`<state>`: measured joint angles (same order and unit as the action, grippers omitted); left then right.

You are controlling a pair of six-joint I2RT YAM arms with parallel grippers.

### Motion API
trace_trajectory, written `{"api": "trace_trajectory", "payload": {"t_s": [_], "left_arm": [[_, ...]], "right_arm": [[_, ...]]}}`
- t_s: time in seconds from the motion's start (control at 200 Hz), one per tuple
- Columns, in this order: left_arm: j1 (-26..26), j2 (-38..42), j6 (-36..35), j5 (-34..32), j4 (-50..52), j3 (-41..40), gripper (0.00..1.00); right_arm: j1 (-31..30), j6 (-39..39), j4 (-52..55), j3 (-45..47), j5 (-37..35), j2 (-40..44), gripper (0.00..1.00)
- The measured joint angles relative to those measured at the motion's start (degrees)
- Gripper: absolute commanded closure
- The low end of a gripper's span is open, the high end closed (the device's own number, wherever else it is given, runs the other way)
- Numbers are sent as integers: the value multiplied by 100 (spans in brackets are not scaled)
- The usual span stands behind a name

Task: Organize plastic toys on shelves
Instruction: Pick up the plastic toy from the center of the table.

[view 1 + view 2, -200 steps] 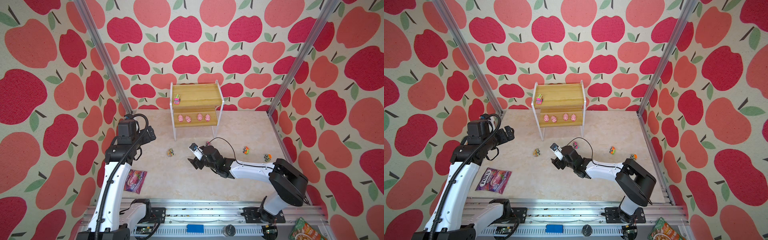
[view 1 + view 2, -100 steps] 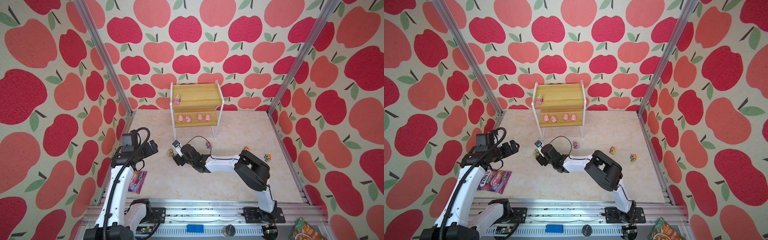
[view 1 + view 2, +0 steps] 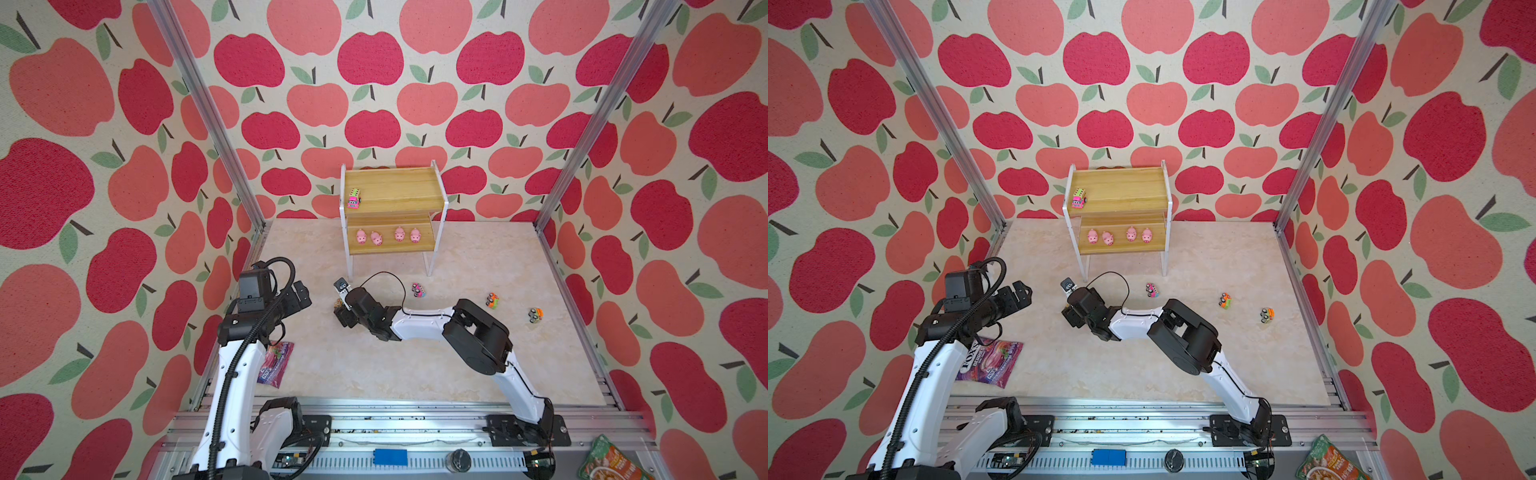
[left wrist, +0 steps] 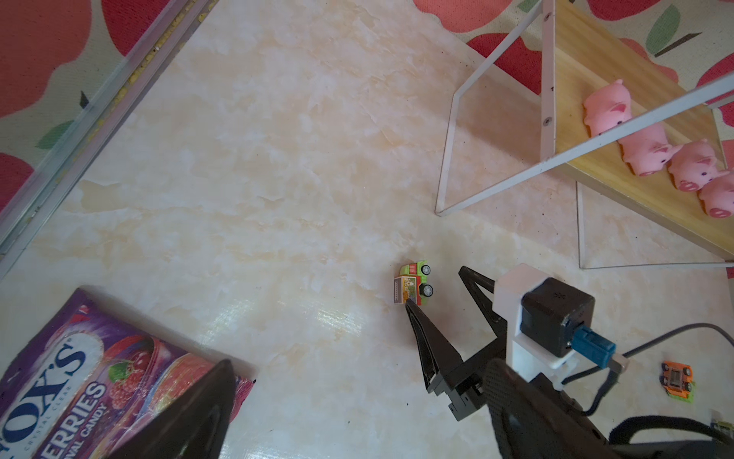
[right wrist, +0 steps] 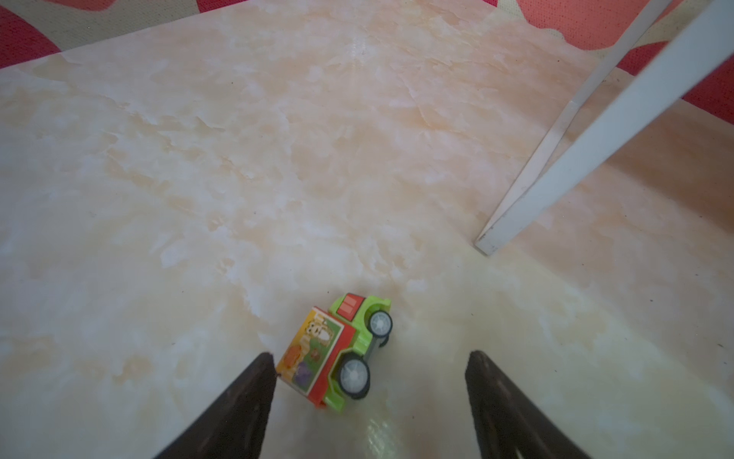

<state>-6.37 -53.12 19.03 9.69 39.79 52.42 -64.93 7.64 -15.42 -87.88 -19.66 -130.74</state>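
Right arm has swung toward frame left since the earlier frames. Left arm has dropped lower. Right gripper (image 5: 369,357) now straddles the green truck (image 5: 337,353), jaws spread, nothing gripped. One finger (image 5: 246,397) is touching or just beside the truck's box, the other is well off. Truck seems tipped on its side, wheels toward the far finger. It lies on the floor (image 3: 374,365) left of centre in a top view, below-left of the rack (image 3: 395,185). Left gripper (image 3: 1016,293) is spread wide and empty, hovering to its left.

Done: four pigs (image 3: 360,237) in a row on the lower board. Pink truck (image 3: 353,198) is on the upper board, at its left edge.

Left: green truck plus three more trucks (image 3: 492,300) scattered on the floor right of centre. Roughly halfway, I'd judge.

Room: upper board is bare right of the pink truck. Rack leg (image 5: 500,230) stands near the green truck, upper right in the right wrist view, so a lift likely has to clear it and the front rail. Packet (image 3: 992,361) sits lower left under the left arm, apart from the truck. Arms are near each other, so there is little room between them.
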Motion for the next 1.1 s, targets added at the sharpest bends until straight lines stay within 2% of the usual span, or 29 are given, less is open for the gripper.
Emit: {"api": "trace_trajectory", "payload": {"t_s": [0.52,0.79,0.886,1.096], "left_arm": [[0,74,0,-24,-87,-74,1],[39,101,0,-24,-98,-76,1],[50,101,0,-26,-109,-85,1],[76,98,-2,-24,-109,-87,1]], "right_arm": [[-136,286,367,-728,-302,-522,25],[-184,306,553,-776,-387,-625,28],[-181,330,553,-778,-393,-625,34],[-181,293,190,-590,-260,-597,63]]}}
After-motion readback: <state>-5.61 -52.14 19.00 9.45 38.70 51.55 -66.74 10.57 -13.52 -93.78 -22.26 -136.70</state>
